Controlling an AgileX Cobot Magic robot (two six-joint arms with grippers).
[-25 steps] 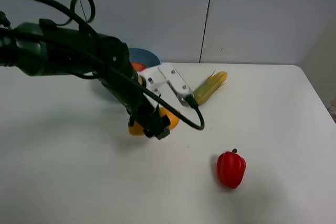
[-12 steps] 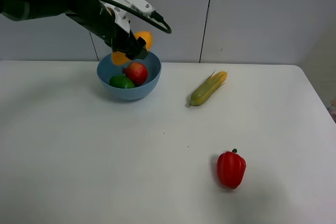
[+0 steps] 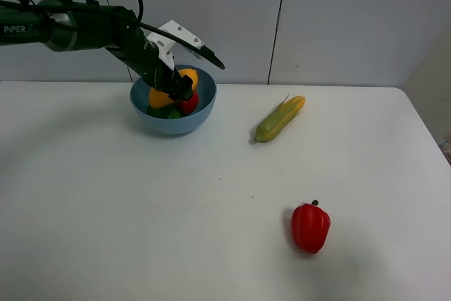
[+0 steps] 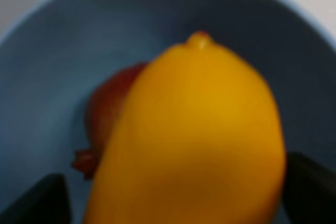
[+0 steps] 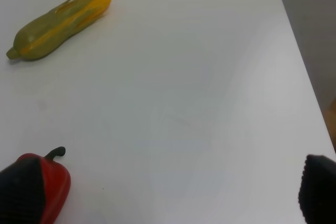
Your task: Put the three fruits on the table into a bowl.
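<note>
The light-blue bowl (image 3: 177, 125) stands at the back left of the white table (image 3: 141, 202). My left gripper (image 3: 175, 89) is down inside the bowl, shut on the orange-yellow mango (image 3: 159, 96). In the left wrist view the mango (image 4: 199, 140) fills the picture between the two dark fingertips (image 4: 42, 198), above the bowl's inside (image 4: 52, 77). The red pomegranate (image 3: 189, 103) (image 4: 107, 114) and the green lime (image 3: 161, 112) lie in the bowl under the mango. My right gripper (image 5: 167, 190) is open and empty over the table's right part.
A yellow-green corn cob (image 3: 280, 119) (image 5: 58, 24) lies right of the bowl. A red bell pepper (image 3: 311, 226) (image 5: 44, 190) stands nearer the front, right of middle, close to my right gripper's finger. The table's right edge (image 5: 299, 61) shows.
My left gripper lifted the mango off the table, carried it back over the bowl, and has now lowered it into the bowl. The pepper and corn have not moved.
</note>
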